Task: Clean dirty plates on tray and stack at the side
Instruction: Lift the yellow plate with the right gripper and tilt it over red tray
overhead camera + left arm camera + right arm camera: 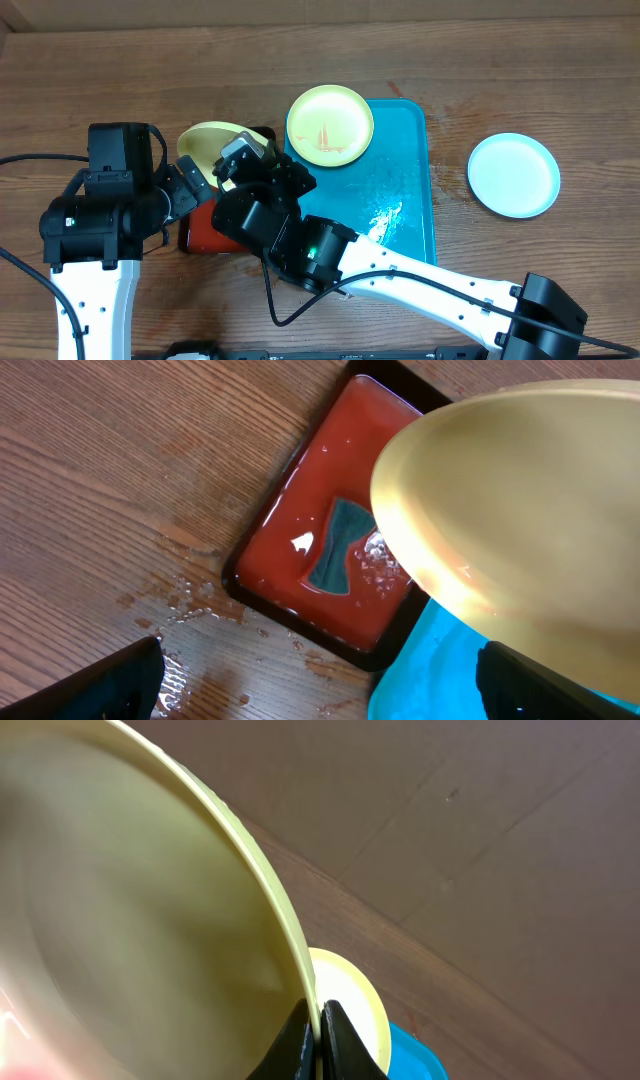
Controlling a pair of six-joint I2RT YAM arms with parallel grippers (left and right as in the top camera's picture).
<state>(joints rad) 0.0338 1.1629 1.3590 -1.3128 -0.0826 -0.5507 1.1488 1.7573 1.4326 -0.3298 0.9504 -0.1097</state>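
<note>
Right gripper (318, 1032): jaws pinched shut on the rim of a tilted plate (208, 140) above the red tray (290, 510), both largely hidden overhead by the arm. Left gripper (320, 665): jaws wide. A smeared plate (330, 125) lies on the turquoise tray (410, 200). A pale plate (513, 175) sits on the table (500, 60), well apart. The teal patch (335, 550) in the red tray is clearly visible.

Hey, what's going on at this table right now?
The right gripper pinches the rim of a tilted yellow plate above the small red tray, which holds water and a teal sponge. The left gripper hangs open nearby. A smeared plate sits on the turquoise tray; a whitish plate lies on the table.
</note>
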